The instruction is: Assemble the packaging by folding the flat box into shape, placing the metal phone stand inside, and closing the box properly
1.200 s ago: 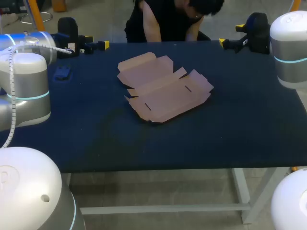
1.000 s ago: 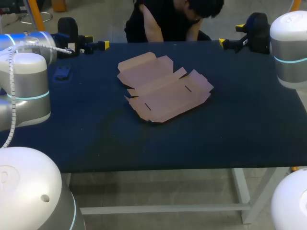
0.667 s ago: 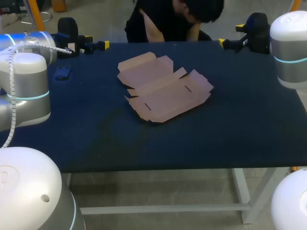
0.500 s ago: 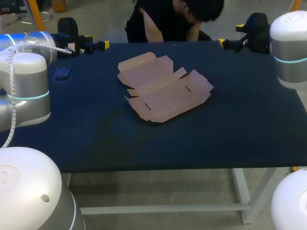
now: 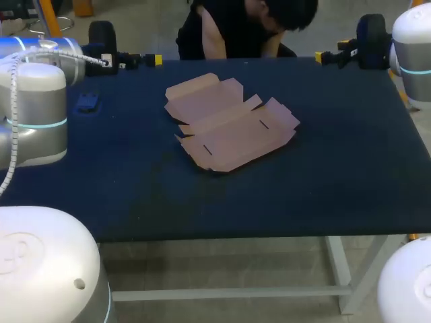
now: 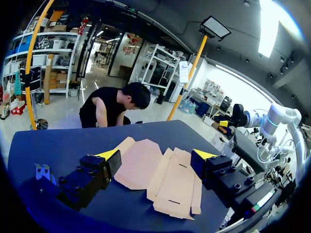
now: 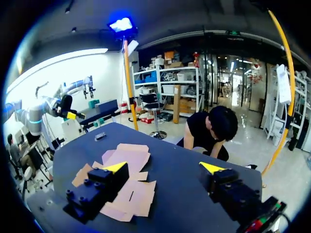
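Note:
The flat brown cardboard box lies unfolded at the middle of the dark blue table, nearer the far edge. A small dark item that looks like the folded phone stand rests near the table's far left corner; the left wrist view has it beside the left finger. My left gripper hovers open over the far left edge, well clear of the box, with nothing between its fingers. At the far right edge my right gripper stands open and empty, facing the box from a distance.
The table is covered in dark blue cloth. Wide bare room lies in front of and to the right of the box. My arms' white bodies fill the view's side edges and lower corners.
Both arms have shifted: the left gripper has slid slightly right along the far edge, and the right gripper has drawn back towards the right. The box and the stand have not moved.

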`<state>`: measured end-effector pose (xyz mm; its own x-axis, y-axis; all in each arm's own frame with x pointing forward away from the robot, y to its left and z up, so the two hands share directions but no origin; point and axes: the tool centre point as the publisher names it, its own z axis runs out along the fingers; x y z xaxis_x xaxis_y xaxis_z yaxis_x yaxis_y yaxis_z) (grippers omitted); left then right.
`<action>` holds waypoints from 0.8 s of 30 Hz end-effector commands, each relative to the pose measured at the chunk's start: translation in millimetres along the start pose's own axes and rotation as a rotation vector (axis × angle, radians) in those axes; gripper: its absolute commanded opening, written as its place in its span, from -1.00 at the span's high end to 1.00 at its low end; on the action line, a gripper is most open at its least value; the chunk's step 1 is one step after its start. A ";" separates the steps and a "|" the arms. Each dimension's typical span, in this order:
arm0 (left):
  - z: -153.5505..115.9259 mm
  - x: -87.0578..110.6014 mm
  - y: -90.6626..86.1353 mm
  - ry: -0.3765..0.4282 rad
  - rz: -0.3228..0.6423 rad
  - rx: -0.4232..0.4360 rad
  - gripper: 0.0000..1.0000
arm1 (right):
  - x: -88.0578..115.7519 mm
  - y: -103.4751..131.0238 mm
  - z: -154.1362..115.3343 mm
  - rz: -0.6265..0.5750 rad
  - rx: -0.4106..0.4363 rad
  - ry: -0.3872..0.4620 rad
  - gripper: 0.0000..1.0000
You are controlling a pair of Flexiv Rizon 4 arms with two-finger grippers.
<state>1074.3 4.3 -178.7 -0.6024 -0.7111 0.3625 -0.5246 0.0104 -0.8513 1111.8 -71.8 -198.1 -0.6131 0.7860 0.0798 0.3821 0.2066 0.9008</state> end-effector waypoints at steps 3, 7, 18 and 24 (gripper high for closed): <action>-13.3 -1.3 -5.0 0.113 -0.193 -0.341 -1.00 | -2.6 1.7 -13.9 0.111 0.288 0.073 -1.00; -15.0 1.1 2.7 0.126 -0.303 -0.463 -1.00 | 1.0 -7.6 -17.6 0.164 0.367 0.107 -1.00; -27.5 4.5 25.4 0.159 -0.488 -0.630 -1.00 | 1.8 -33.9 -21.7 0.277 0.582 0.169 -1.00; -29.3 4.6 26.8 0.127 -0.484 -0.652 -1.00 | 3.9 -37.9 -23.8 0.246 0.635 0.153 -1.00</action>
<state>1037.1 21.5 -193.1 -0.2668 -0.6513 0.7103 -0.9210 -0.0446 -0.3869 1076.3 -92.2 -224.9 -0.5307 0.7713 0.3514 0.7955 0.3101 0.5206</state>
